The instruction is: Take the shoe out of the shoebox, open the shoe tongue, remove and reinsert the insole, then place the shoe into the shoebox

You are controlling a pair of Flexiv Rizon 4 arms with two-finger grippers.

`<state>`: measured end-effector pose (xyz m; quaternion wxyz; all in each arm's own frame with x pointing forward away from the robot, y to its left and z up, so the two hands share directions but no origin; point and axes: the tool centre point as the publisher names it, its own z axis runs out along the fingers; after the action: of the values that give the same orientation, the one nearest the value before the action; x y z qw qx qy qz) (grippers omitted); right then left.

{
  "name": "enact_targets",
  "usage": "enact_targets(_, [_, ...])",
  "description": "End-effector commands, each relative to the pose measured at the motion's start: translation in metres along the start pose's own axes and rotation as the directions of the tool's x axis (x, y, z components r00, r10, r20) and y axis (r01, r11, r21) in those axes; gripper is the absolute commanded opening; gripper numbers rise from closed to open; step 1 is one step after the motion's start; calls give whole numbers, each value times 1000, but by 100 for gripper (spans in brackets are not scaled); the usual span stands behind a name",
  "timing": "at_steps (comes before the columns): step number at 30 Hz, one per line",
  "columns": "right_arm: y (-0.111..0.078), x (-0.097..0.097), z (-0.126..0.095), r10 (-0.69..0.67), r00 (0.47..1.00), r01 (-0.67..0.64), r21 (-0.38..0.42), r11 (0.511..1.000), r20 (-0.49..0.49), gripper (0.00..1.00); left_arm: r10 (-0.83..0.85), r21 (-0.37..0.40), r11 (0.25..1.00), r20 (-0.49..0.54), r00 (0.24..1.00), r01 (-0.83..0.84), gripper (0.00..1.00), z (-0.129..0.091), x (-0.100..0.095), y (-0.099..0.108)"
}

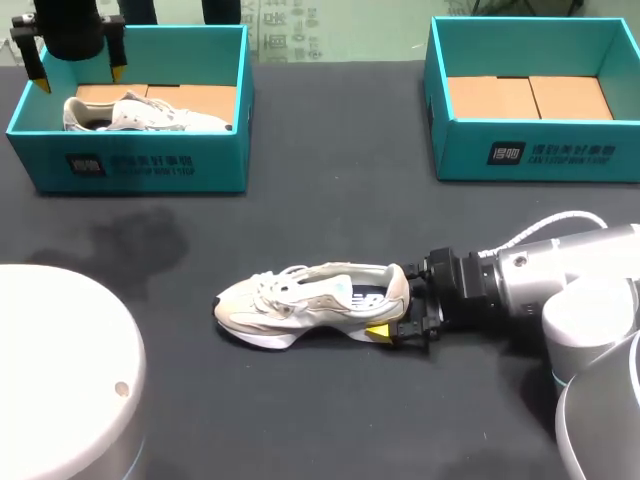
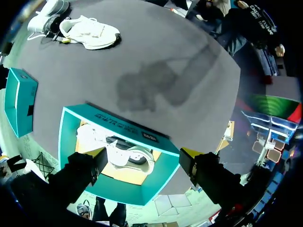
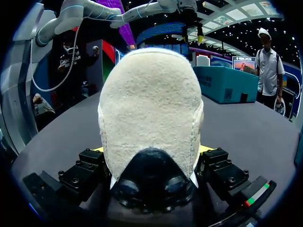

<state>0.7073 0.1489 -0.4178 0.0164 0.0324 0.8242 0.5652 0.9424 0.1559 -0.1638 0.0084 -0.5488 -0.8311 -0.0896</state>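
Right gripper [image 1: 397, 300] is pinching the heel of the shoe [image 1: 300, 300], lying around the middle of the worktop (removal looks done); tongue, insole and reboxing are remaining. Left gripper [image 1: 80, 77] is hovering spread over the far-left-corner shoebox [image 1: 130, 170].

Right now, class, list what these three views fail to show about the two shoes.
Insole of table shoe: its heel blocks the right wrist view; visible but small in head view.
Boxed shoe: partly behind a left finger, left wrist view.
Back wall of left box: behind left arm, head view.
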Motion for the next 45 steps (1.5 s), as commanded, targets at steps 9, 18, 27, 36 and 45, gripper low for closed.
enact_targets(9, [-2, -1, 7, 1, 1000, -1, 4, 1000, 0, 0, -634, 165, 748, -112, 765, 643, 100, -10, -38, -118])
enact_targets(18, [-2, -1, 7, 1, 1000, -1, 4, 1000, 0, 0, -702, 159, 674, -163, 693, 721, 100, -9, -50, -142])
enact_targets(27, [-2, -1, 7, 1, 1000, -1, 4, 1000, 0, 0, -702, 159, 674, -163, 693, 721, 100, -9, -50, -142])
enact_targets(36, [-2, -1, 7, 1, 1000, -1, 4, 1000, 0, 0, -858, 169, 390, -290, 423, 905, 100, 3, -84, -228])
enact_targets(45, [-2, -1, 7, 1, 1000, -1, 4, 1000, 0, 0, -940, 186, -3, -337, 61, 983, 100, -1, -104, -275])
